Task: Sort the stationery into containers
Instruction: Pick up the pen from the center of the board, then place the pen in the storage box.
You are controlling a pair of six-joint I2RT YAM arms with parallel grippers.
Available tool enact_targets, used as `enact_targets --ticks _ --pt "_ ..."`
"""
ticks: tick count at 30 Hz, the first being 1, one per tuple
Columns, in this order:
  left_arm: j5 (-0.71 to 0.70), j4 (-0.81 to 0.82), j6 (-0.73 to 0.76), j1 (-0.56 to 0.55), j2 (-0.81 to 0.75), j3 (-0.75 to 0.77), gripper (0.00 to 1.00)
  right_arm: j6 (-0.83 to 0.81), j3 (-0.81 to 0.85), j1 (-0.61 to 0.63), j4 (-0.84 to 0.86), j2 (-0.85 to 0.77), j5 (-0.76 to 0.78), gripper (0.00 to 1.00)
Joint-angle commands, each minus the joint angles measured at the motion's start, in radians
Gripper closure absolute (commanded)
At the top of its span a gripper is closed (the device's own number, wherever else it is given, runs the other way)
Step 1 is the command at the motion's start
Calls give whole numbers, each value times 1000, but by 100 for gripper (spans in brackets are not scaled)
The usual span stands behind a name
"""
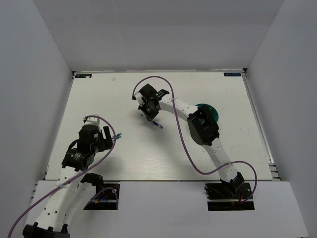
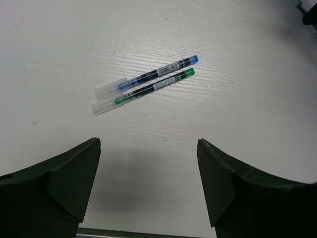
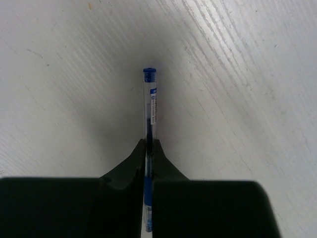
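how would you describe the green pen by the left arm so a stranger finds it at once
On the left half of the white table, look just ahead of the open left gripper, where two thin dark-barrelled pens with clear caps lie side by side. Yours is the green-tipped pen, the one nearer the gripper; its neighbour, the blue-tipped pen, differs only in colour.

Top view bright, flat white light from above; table [image 1: 163, 148] near washed out, side walls greyer. Left wrist view: my left fingers [image 2: 59, 183] dark, soft-focus up close, pale shadow between them; green pen [image 2: 148, 89] crisp. Right wrist view: grey shadow pools around blue pen [image 3: 151, 106]; my right fingers [image 3: 124, 171] black, blurred.
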Motion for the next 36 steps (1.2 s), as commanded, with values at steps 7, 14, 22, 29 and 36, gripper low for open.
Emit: enact_targets --ticks 7,14,22,29,36 --pt "4 8 8 5 -22 0 11 32 -188 -20 -102 -103 -103 100" --pt "14 12 7 7 -37 -3 11 35 -455 -44 47 -559 -162 100" --pt "30 23 10 5 -43 -5 11 52 -696 -67 146 -903 22 100" --pt "60 28 11 7 -12 -9 11 -35 -1037 -126 425 -1228 74 100" --pt "60 43 10 7 23 -9 11 -211 -1095 -219 478 -1285 -105 100"
